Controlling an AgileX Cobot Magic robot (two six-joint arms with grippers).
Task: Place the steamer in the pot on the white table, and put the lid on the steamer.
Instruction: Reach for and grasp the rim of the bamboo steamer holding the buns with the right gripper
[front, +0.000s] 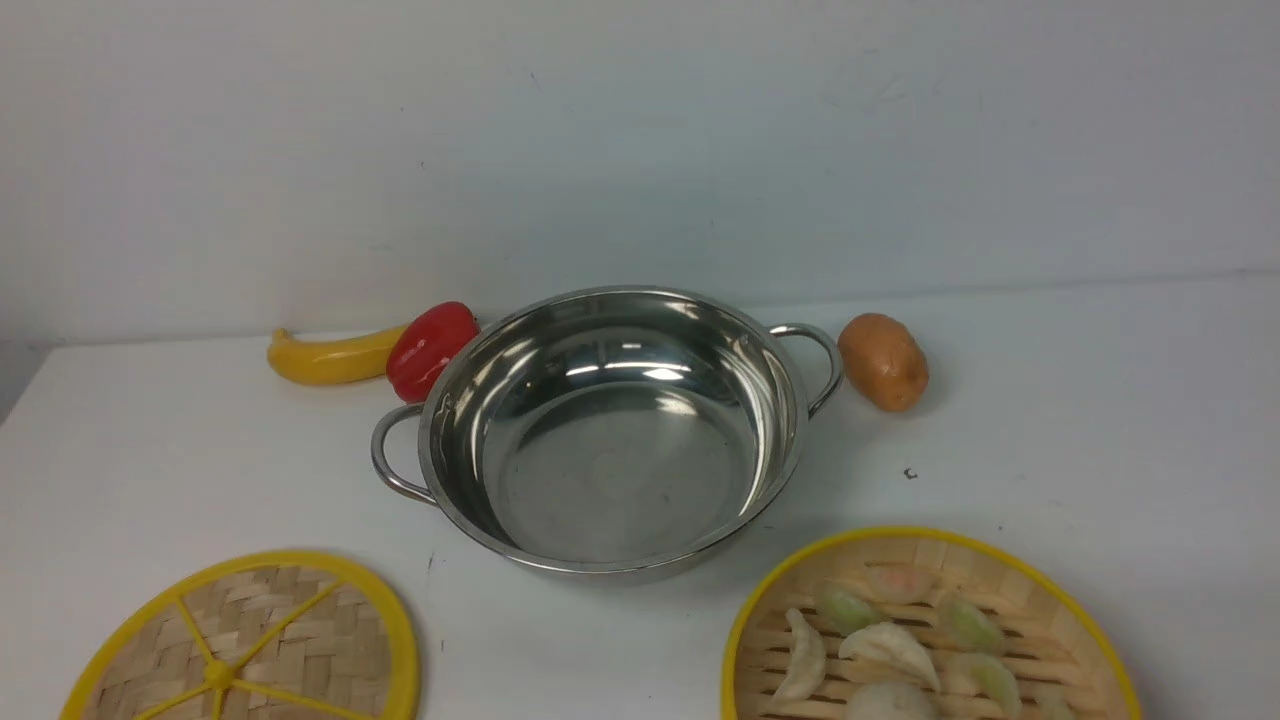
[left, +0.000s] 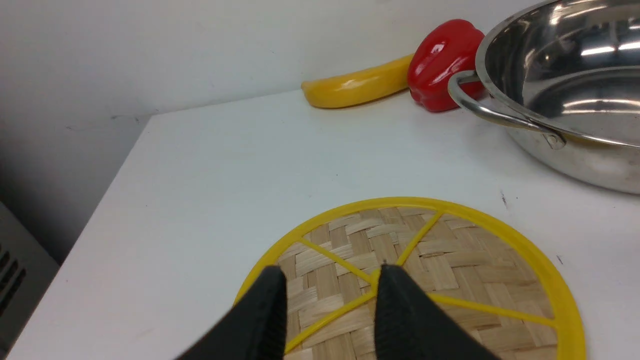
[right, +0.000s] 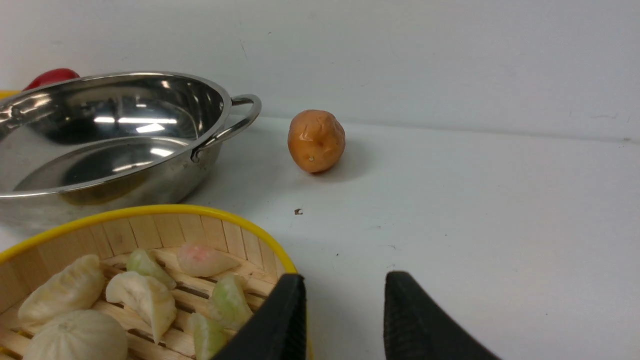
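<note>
The shiny steel pot stands empty in the middle of the white table. The flat woven lid lies at the front left. The steamer, a yellow-rimmed bamboo basket with several dumplings inside, sits at the front right. Neither gripper shows in the front view. In the left wrist view my left gripper is open and empty above the lid, near its hub. In the right wrist view my right gripper is open and empty, one finger by the rim of the steamer, the other over bare table.
A yellow banana and a red pepper lie behind the pot's left handle. A brown potato lies just right of its right handle. A white wall backs the table. The table's left edge drops off beside the lid.
</note>
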